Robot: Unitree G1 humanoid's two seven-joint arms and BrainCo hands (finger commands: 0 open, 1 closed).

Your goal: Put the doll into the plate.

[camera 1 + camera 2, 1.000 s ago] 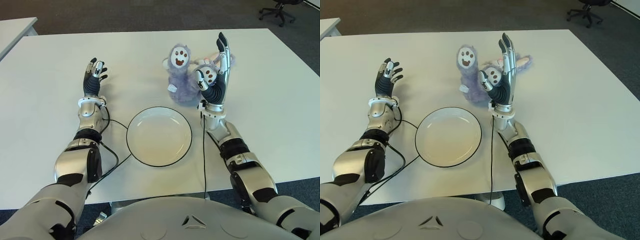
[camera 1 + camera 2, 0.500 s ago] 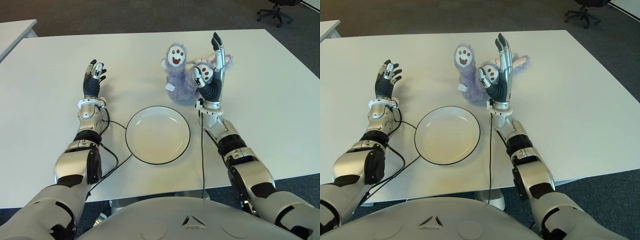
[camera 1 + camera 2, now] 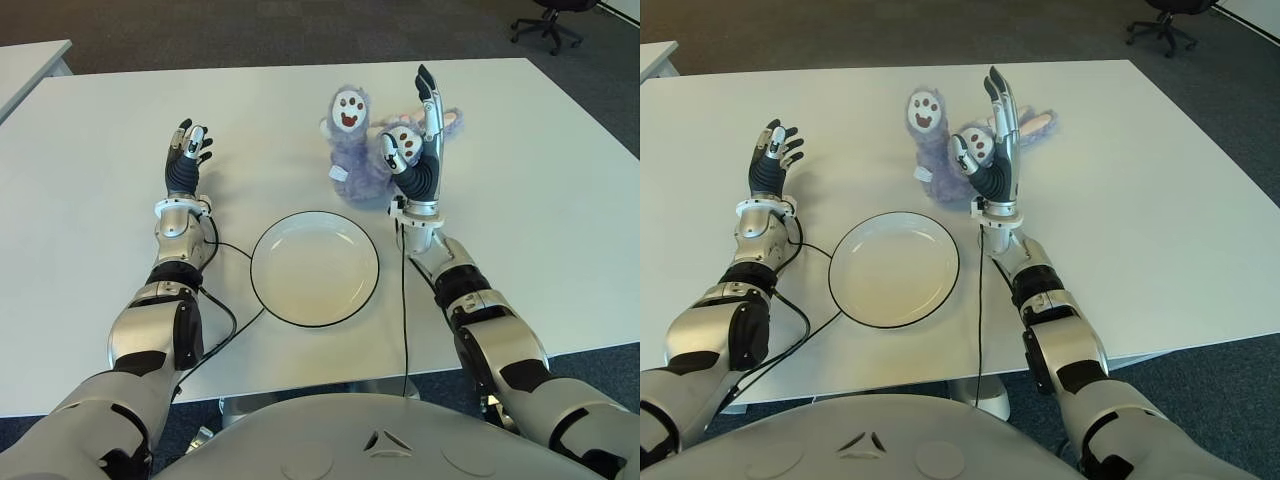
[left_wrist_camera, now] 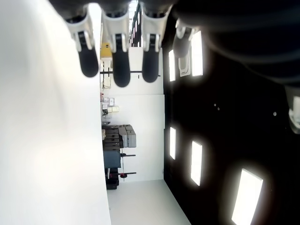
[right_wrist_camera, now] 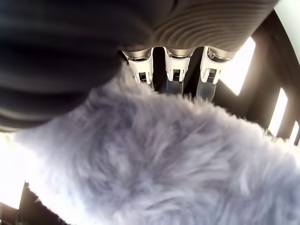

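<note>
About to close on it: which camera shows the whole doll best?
Left eye view: the doll shows on the table, partly hidden behind the right hand. Right eye view is similar. Right wrist view shows only its fur; left wrist view misses it.

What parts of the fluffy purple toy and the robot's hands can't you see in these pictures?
- Fluffy purple doll: in the eye views the open right hand covers its right side, and whether the palm touches the fur cannot be told.
- Doll in the right wrist view: only fur up close; no face or paws.
- Left hand, beside the round white plate: its wrist view shows only the fingertips.
- White table: corners cut off by the edges.
</note>
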